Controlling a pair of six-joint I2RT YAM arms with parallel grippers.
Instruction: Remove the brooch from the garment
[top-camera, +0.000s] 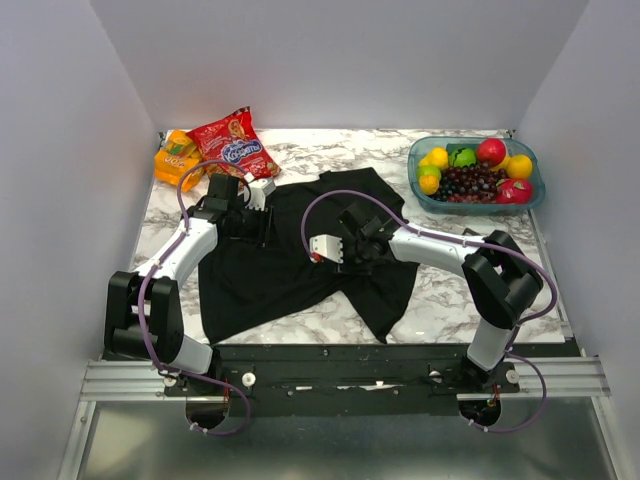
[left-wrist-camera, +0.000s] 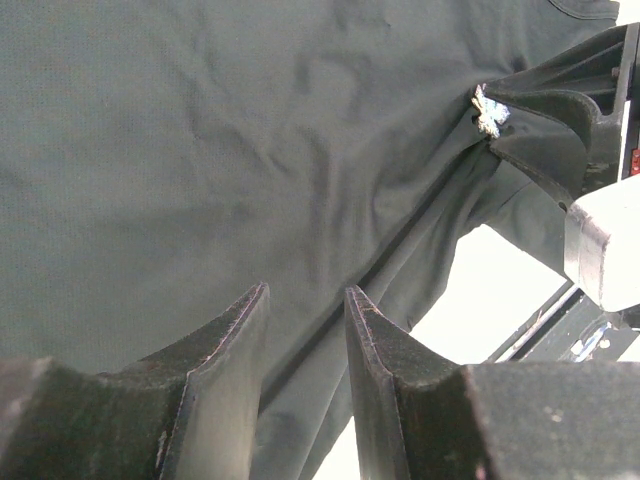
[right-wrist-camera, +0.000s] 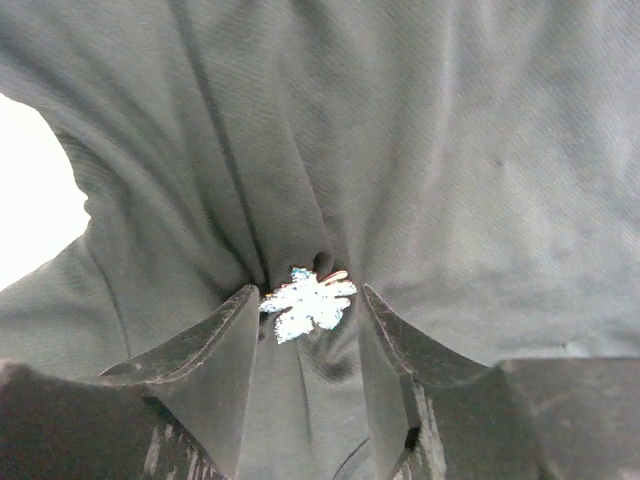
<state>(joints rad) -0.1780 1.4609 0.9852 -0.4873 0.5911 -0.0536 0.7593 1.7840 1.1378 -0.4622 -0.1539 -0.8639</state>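
Brooch (right-wrist-camera: 308, 302) fills the middle of my right wrist view. It is a pale, glinting, flower-like piece sitting on the garment (top-camera: 270, 270), right between the tips of the right gripper (right-wrist-camera: 310, 292). The two fingers bracket it closely, one on each side, and the black cloth is drawn into tight folds that all run to that spot, so I read this as the right gripper closing on the brooch.

From the left wrist view I see the same ornament (left-wrist-camera: 488, 110) at the peak of a pulled-up ridge of cloth, with one of the right gripper's fingers (left-wrist-camera: 560, 130) against it.

The garment lies spread over the middle of the tabletop (top-camera: 450, 300), its lower part reaching toward the near edge. The brooch is near the middle of it.

The left gripper (left-wrist-camera: 306, 290) is held above the cloth nearer the left edge. Its jaws stand partly apart, with a crease of the garment running below the gap. It does not pinch that crease.

A bowl of fruit (top-camera: 415, 190) sits in the far right corner. A red snack packet (top-camera: 235, 140) and an orange one (top-camera: 178, 160) lie in the far left corner.
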